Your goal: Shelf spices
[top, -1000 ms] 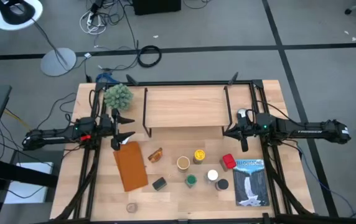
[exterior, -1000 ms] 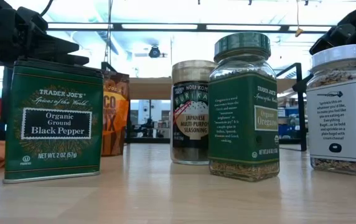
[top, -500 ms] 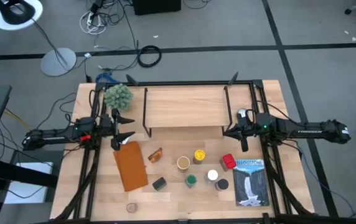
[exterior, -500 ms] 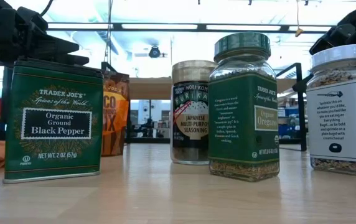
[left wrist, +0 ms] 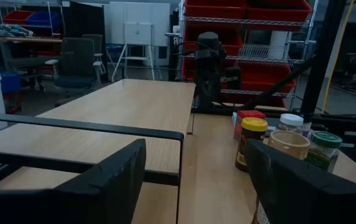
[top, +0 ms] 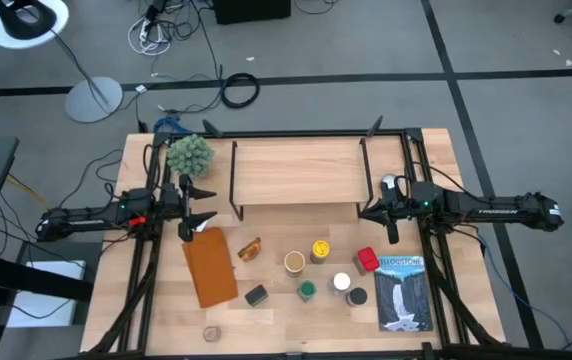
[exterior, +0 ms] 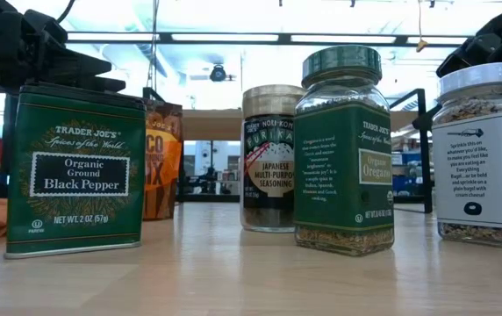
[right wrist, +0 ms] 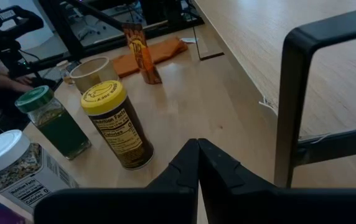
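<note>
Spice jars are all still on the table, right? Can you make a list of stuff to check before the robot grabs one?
1. Shelf top free for jars: ok, its board is bare.
2. Spices within reach: ok, the yellow-lidded jar and green-lidded jar stand on the table in front of the shelf.
3. Jars upright: ok for those two; the amber packet is upright too.
4. Left gripper ready: ok, open and empty beside the shelf.
5. Right gripper ready: not ok, shut, must open first.
6. Notebook and book out of the way: ok, off to the sides.

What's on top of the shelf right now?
The shelf top board shows bare wood in the high view, with no spices on it. The space underneath it is covered from above.
</note>
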